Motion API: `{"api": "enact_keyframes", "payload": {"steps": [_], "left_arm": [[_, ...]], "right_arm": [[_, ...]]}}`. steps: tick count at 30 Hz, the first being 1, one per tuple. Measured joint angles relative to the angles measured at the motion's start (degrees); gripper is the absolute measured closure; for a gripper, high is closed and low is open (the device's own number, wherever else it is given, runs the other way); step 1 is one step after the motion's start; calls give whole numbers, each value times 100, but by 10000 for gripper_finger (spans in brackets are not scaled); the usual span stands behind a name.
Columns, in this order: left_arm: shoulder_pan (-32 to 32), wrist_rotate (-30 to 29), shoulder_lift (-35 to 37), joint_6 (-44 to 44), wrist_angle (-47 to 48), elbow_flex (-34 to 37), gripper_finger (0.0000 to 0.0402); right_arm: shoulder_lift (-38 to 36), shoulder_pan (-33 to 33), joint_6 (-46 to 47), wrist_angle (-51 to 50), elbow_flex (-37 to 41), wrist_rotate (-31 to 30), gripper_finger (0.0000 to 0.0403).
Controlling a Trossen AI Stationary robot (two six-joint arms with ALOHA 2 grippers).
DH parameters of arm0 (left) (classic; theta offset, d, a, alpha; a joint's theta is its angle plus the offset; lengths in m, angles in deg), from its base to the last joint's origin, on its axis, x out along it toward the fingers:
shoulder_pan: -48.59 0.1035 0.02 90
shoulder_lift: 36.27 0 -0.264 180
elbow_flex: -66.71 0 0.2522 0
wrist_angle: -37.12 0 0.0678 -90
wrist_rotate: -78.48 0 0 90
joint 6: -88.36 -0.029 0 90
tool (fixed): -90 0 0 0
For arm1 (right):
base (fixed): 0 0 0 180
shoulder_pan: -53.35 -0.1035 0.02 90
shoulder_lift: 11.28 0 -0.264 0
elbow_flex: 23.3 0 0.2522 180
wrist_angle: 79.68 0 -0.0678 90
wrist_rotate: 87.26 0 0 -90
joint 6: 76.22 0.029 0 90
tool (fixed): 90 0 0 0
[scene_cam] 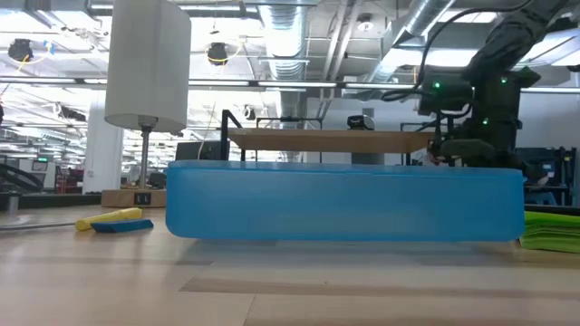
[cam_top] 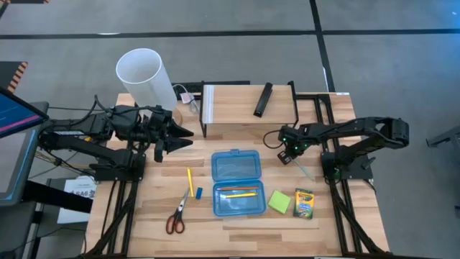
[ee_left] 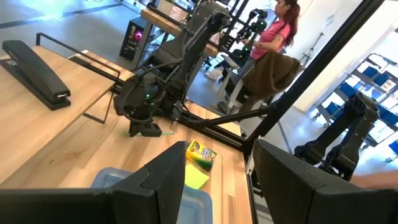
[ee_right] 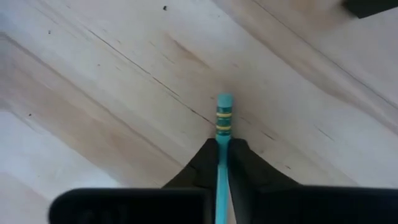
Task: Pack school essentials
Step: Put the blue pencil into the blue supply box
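From above, a pale wooden table [cam_top: 237,219] stood on grey floor. It carried one blue case [cam_top: 235,181], one pair of scissors [cam_top: 176,216], one green pad [cam_top: 279,202], one crayon box [cam_top: 305,203] and one white cylinder [cam_top: 146,78]. The left gripper [cam_top: 180,138] waited open near the cylinder.

At table height, the case hid most items; ducts crossed the ceiling.

The left wrist view showed a person in the room beyond.

The right gripper [ee_right: 222,155] pinched a pale green pencil [ee_right: 223,124] against the boards.
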Motion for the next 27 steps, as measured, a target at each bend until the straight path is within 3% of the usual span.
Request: {"api": "enact_keyframes", "payload": {"steps": [5, 16, 27], "left_arm": [[0, 0, 0, 87, 0, 0, 226], [0, 2, 0, 107, 0, 0, 226], [-1, 4, 0, 107, -2, 0, 226]], "right_arm": [[24, -152, -2, -102, -120, 0, 392], [42, -288, -14, -241, -756, 160, 400], [31, -599, -103, -177, -916, 337, 384]]}}
